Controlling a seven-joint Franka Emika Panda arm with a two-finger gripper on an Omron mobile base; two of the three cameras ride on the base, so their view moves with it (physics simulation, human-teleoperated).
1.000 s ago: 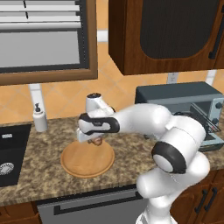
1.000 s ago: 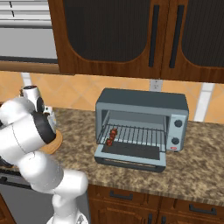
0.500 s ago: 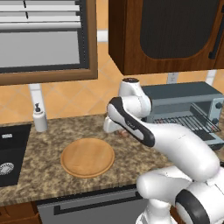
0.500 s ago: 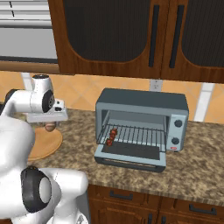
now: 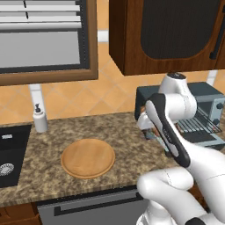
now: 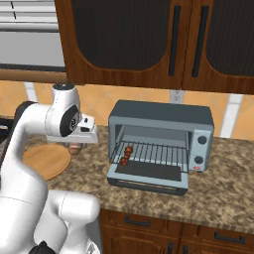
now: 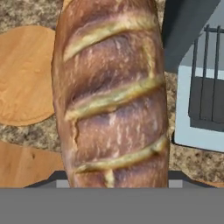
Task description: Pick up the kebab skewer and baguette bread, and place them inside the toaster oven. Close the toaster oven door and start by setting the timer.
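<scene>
- Bread [image 7: 111, 96] takes up the centre of the hand view, top to bottom, slashed reddish crust facing the camera; in the right base view a small brown bit of it [image 6: 75, 148] shows under the hand, left of centre.
- Gripper [image 6: 75, 145] is pinching the bread, held above the counter between plate and oven; fingertips themselves show on either side of the loaf at the bottom of the hand view.
- In the left base view the gripper end sits right of centre behind the forearm, mostly hidden; can't make out the bread there.
- Skewer [image 6: 126, 155] lies on the wire rack inside the oven, at the rack's left end, centre of the right base view.
- Oven [image 6: 161, 119] stands on the counter, centre-right of the right base view; also at the right edge of the left base view [image 5: 206, 94], partly behind the arm.
- Door [image 6: 149, 178] is dropped open, lying flat out front just over the counter; its pale edge shows at right in the hand view [image 7: 197, 131].
- Plate [image 5: 88, 158], round and wooden, lower left of centre in the left base view, nothing on it; left of the bread in the hand view [image 7: 24, 74].
- Soap bottle [image 5: 40, 118] near the wall at left, sink [image 5: 11, 154] at the left edge.
- Granite counter [image 5: 123, 132] under everything.
</scene>
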